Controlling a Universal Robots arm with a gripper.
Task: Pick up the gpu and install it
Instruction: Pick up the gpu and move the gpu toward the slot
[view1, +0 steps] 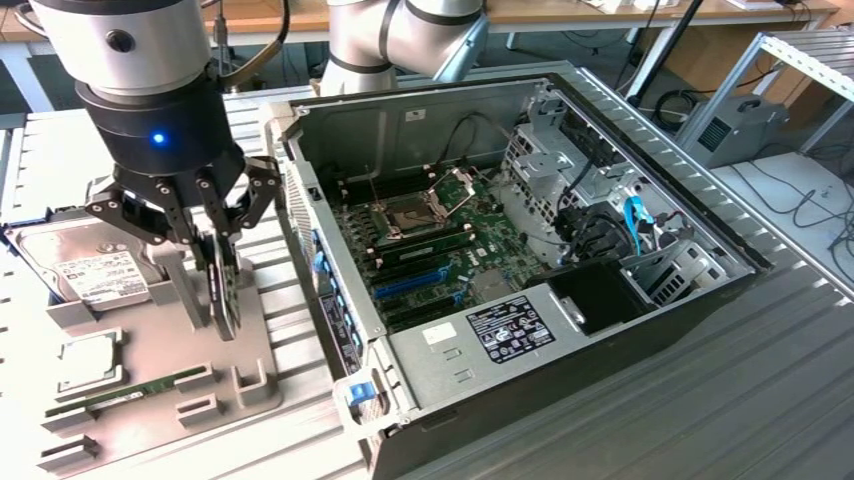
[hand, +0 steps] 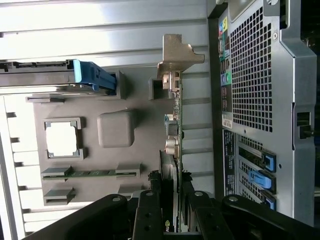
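The gpu (view1: 223, 292) stands on edge over the grey parts tray (view1: 167, 345), its black fan face away from the computer case. My gripper (view1: 216, 240) comes straight down on its upper edge and is shut on it, one finger on each face. In the wrist view the gpu (hand: 173, 132) runs away from my gripper (hand: 170, 202) as a thin edge, with its silver end bracket (hand: 178, 54) at the far end. I cannot tell whether its lower edge still touches the tray.
The open computer case (view1: 687, 225) lies at the exterior view's right of the tray, with its motherboard (view1: 454, 255) and blue slots (view1: 407, 283) exposed. The tray also holds a hard drive (view1: 100, 272), a processor (view1: 87, 360) and a RAM stick (view1: 131, 387). The case's rear panel (hand: 255, 95) is close beside the card.
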